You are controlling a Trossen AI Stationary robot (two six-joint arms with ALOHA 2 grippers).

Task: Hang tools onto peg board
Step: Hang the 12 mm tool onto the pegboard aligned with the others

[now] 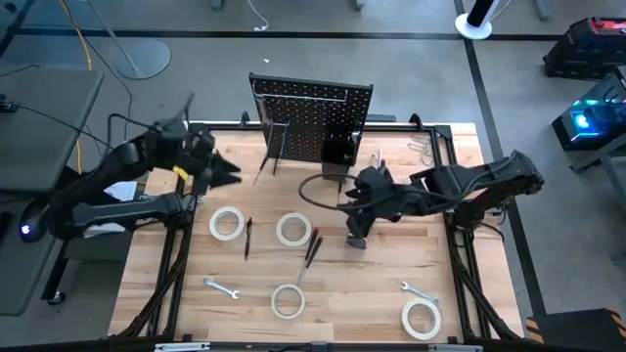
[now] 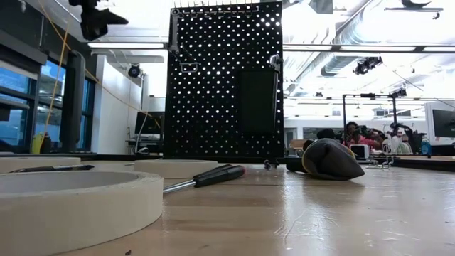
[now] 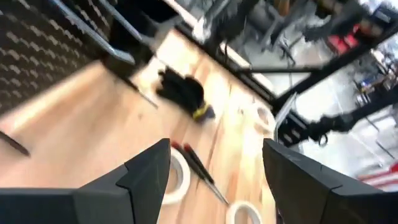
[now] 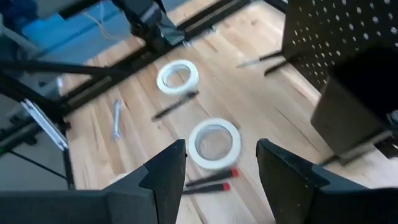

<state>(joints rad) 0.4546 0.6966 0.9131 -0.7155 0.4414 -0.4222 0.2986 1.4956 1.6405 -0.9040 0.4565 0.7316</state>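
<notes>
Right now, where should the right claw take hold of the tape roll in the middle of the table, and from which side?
Grip the tape roll across its rim from straight above, one finger inside the hole. It lies flat, so its low wall offers little from the side. The part-open right claw is up behind it and to the right.

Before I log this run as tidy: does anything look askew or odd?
Mostly ordinary scatter. A screwdriver hangs from the peg board's hook. Tape rolls and screwdrivers lie loose on the table.
</notes>
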